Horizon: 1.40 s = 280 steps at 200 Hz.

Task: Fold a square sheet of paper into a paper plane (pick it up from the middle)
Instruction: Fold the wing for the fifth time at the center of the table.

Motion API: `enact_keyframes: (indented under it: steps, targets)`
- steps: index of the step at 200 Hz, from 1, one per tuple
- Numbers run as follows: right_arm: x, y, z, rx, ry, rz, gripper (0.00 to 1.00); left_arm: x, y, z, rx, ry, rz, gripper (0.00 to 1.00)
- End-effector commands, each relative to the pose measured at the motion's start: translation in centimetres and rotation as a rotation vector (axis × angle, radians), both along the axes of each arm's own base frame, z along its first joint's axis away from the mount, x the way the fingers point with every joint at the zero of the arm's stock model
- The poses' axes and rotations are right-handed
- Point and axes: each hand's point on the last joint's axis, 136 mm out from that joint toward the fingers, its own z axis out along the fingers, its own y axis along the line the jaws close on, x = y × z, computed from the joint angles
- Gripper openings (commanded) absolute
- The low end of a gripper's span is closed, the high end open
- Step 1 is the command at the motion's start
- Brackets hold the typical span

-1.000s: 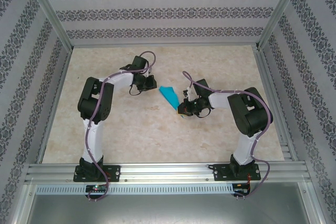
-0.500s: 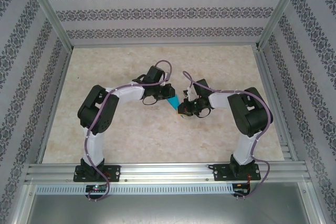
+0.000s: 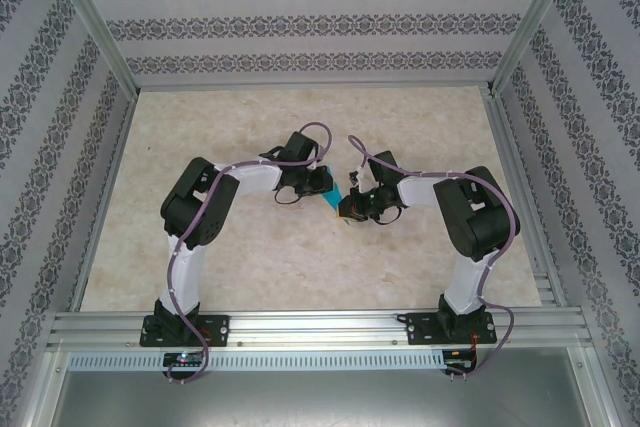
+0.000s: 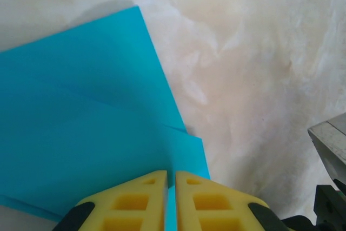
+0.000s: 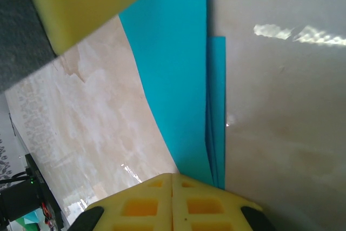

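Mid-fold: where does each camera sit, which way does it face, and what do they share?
Top external: above and behind the bases, facing down on the table; left arm and right arm show.
Left wrist: on the left arm, facing down past its shut yellow jaws onto the blue paper.
Right wrist: on the right arm, facing along its shut jaws over that paper.
Shared: all three see the paper.

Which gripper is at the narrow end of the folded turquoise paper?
The right gripper: the folded turquoise paper tapers toward its shut jaws, while the left gripper sits at the broad end.
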Motion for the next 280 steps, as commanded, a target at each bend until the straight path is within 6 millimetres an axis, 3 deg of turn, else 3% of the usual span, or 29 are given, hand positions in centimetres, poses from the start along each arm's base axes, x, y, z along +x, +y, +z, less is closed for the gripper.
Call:
enact_keyframes:
  steps: [1, 60, 92, 114, 140, 170, 192, 216, 248, 280]
  targets:
    - [-5.8, -5.2, -7.6, -0.307, 0.232, -0.04, 0.07, 2.0, 3.6, -1.5, 0.077, -0.017, 0.074, 0.14]
    - [-5.7, -5.3, -7.6, -0.312, 0.231, -0.042, 0.07, 5.5, 9.8, -2.4, 0.1, -0.021, 0.21, 0.13]
    - [-4.5, -4.6, -6.4, -0.281, 0.194, -0.062, 0.08, 6.8, 11.2, -2.0, 0.112, -0.026, 0.212, 0.14]
    - [-1.7, -2.3, -3.1, -0.2, 0.105, -0.093, 0.08, 7.8, 11.4, -0.2, 0.147, -0.053, 0.191, 0.15]
    - [2.0, 0.3, 2.5, -0.123, -0.048, -0.11, 0.12, 8.5, 11.8, 3.1, 0.175, -0.094, 0.192, 0.17]
    - [4.6, 0.8, 8.8, -0.064, -0.218, -0.165, 0.28, 7.2, 12.1, 6.0, 0.176, -0.097, 0.206, 0.22]
    - [5.7, -1.3, 11.5, -0.107, -0.325, -0.24, 0.48, 5.6, 12.3, 6.8, 0.21, -0.064, 0.214, 0.33]
    - [6.6, -5.2, 13.0, -0.215, -0.441, -0.323, 0.65, 4.4, 12.5, 7.4, 0.233, -0.034, 0.211, 0.41]
    - [7.1, -10.0, 13.7, -0.349, -0.537, -0.404, 0.8, 2.7, 11.2, 7.9, 0.29, -0.016, 0.21, 0.53]
    - [7.3, -12.6, 12.6, -0.368, -0.557, -0.481, 0.89, 0.7, 8.0, 7.3, 0.403, -0.008, 0.186, 0.61]
